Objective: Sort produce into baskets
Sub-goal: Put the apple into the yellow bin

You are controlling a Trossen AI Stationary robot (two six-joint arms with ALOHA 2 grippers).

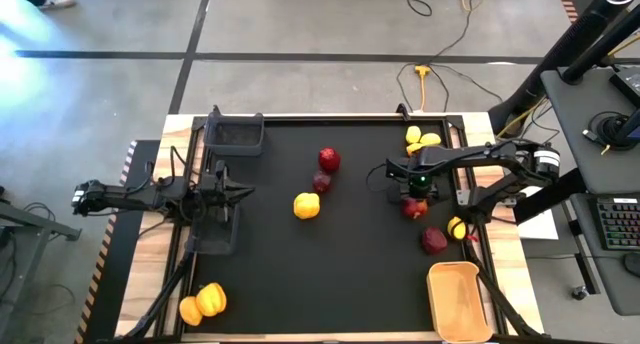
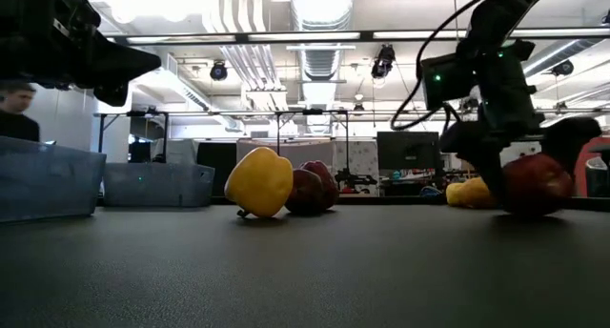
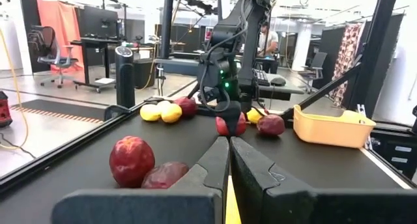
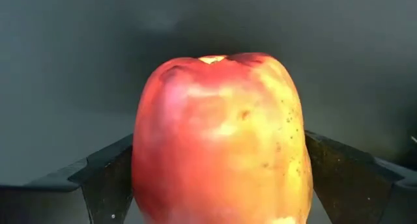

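Observation:
My right gripper [image 1: 415, 196] stands over the right part of the table, shut on a red apple [image 4: 221, 139], which also shows in the low view [image 2: 537, 185]. My left gripper [image 1: 240, 192] is shut and empty above the table's left part, between two dark bins [image 1: 235, 134] [image 1: 215, 231]. A yellow pepper [image 1: 307, 206] and two dark red fruits [image 1: 329, 160] [image 1: 321, 182] lie mid-table. Yellow lemons [image 1: 421, 139], a red fruit [image 1: 433, 241] and a yellow piece [image 1: 457, 227] lie near the right arm. The tan tray [image 1: 458, 302] stands at the near right. My right gripper pinches the red apple by its two opposite sides [image 4: 144, 172] between its two fingers [image 4: 104, 178]. The fingers come from above, pointing down. The apple stands upright, and in the low view its underside [image 2: 534, 212] seems to rest on the table.
Two yellow-orange pieces [image 1: 203, 302] lie at the near left corner. Arm frames and cables run along both side edges of the black mat [image 1: 330, 274]. The middle of the mat's near part holds no objects. A person [image 2: 14, 109] shows beyond the table.

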